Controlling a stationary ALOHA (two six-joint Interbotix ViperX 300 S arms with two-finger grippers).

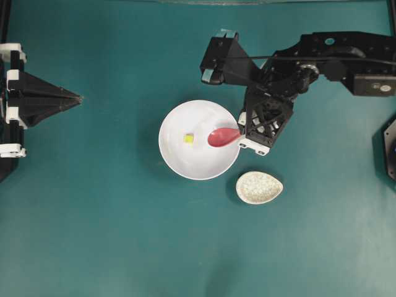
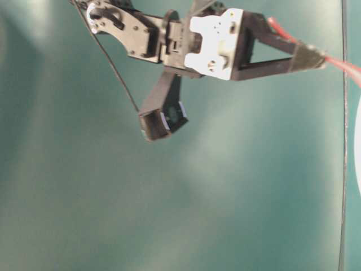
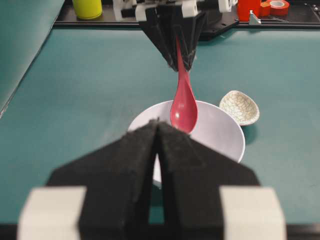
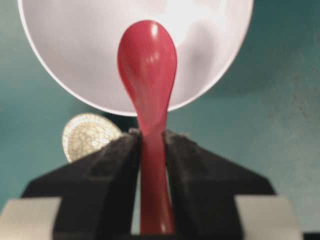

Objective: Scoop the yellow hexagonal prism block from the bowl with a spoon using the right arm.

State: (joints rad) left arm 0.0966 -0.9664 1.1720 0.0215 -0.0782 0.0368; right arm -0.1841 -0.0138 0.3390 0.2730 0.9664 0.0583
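The white bowl (image 1: 199,162) sits mid-table with the tiny yellow hexagonal prism block (image 1: 189,138) on its floor, left of centre. My right gripper (image 1: 243,134) is at the bowl's right rim, shut on the handle of the red spoon (image 1: 223,137). The scoop hangs over the bowl's right half, a short way right of the block. In the right wrist view the spoon (image 4: 147,65) runs out between the jaws (image 4: 151,137) over the bowl (image 4: 75,50); the block does not show there. My left gripper (image 1: 77,98) rests shut at the far left, holding nothing.
A small speckled teardrop dish (image 1: 258,187) lies just below and right of the bowl, close under the right arm. In the left wrist view a yellow container (image 3: 87,7) and red tape rolls (image 3: 278,6) stand beyond the table's far edge.
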